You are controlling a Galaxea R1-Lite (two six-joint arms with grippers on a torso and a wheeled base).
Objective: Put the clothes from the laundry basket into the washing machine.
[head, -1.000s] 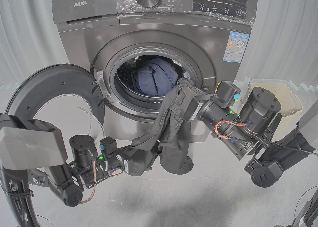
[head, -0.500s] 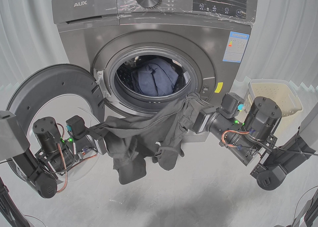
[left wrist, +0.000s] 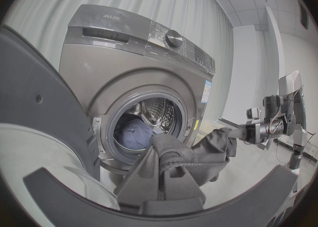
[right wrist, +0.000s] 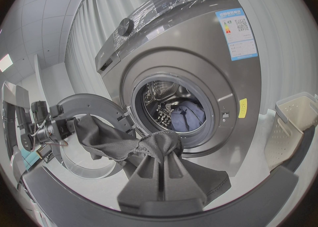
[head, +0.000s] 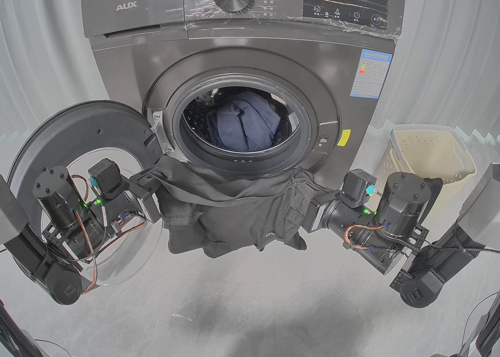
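A dark grey garment hangs stretched wide between my two grippers, just below the washing machine's open drum mouth. My left gripper is shut on the garment's left end, close to the open door. My right gripper is shut on its right end, below the drum's lower right rim. A blue garment lies inside the drum. The cream laundry basket stands on the floor to the machine's right.
The round machine door is swung open to the left, right behind my left arm. Grey curtains hang behind the machine. Bare floor lies in front of it.
The two grippers have moved apart, the left one up and leftward, the right one down and rightward. The garment went from a bunched hanging bundle to a spread sheet below the drum mouth.
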